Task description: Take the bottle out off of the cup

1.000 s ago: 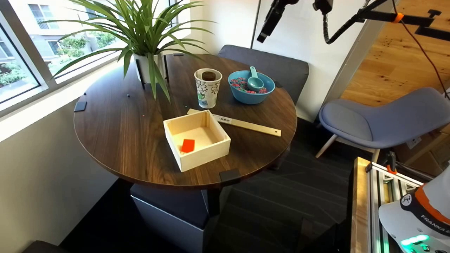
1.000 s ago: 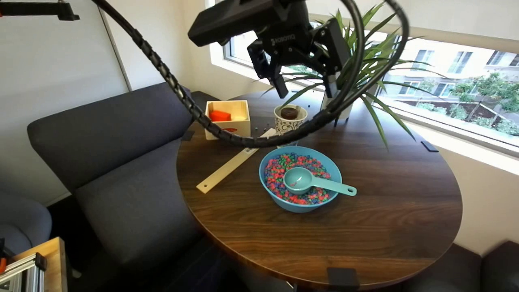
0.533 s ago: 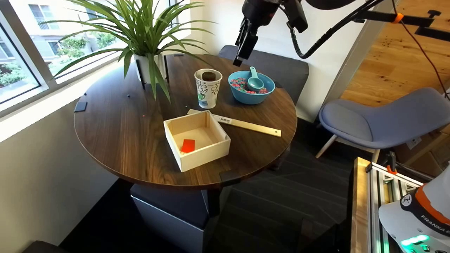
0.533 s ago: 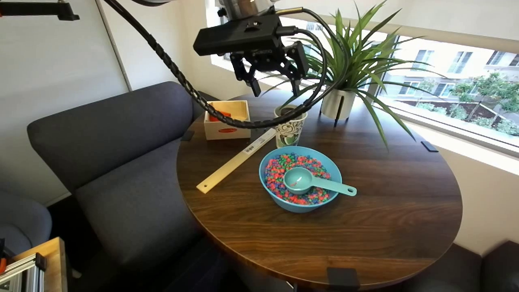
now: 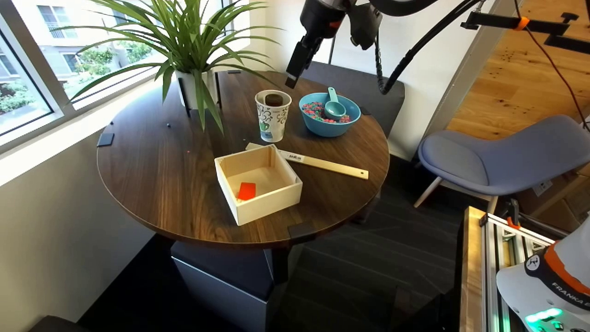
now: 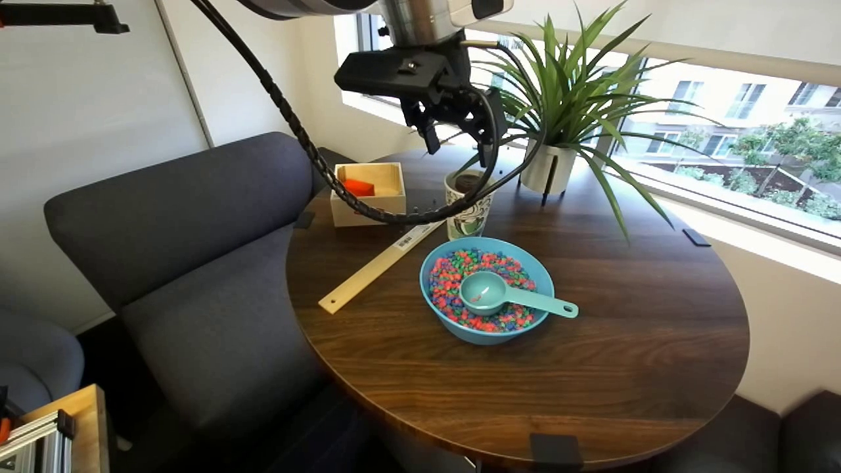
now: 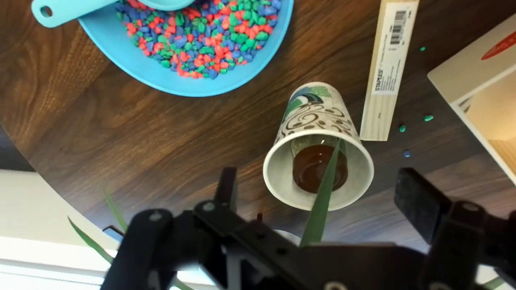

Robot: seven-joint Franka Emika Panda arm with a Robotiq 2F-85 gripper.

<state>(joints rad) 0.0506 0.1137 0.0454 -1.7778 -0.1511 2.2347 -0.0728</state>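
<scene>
Gripper [image 6: 458, 154] spread wide with nothing between its jaws, I hang higher than the cup [image 7: 316, 117] and apart from it. It stands upright on the surface [image 5: 156, 184], in from the edge where the potted plant [image 5: 186, 55] sits, and the bottle [image 7: 308, 167] is inside it, brown end showing in the mouth. I take the step to be lining up: I want to centre on the bottle, then narrow the gap before I dip past the rim, or I may squeeze the cup along with the bottle. A leaf [image 7: 322, 205] crosses the mouth in the wrist view, so I should keep it out of the grip. My arm [image 6: 420, 20] reaches in from above, and in an exterior view the fingers [image 5: 298, 60] slant toward the plant's edge; I'd straighten them before lowering, then lift slowly, straight up out of the cup.
</scene>
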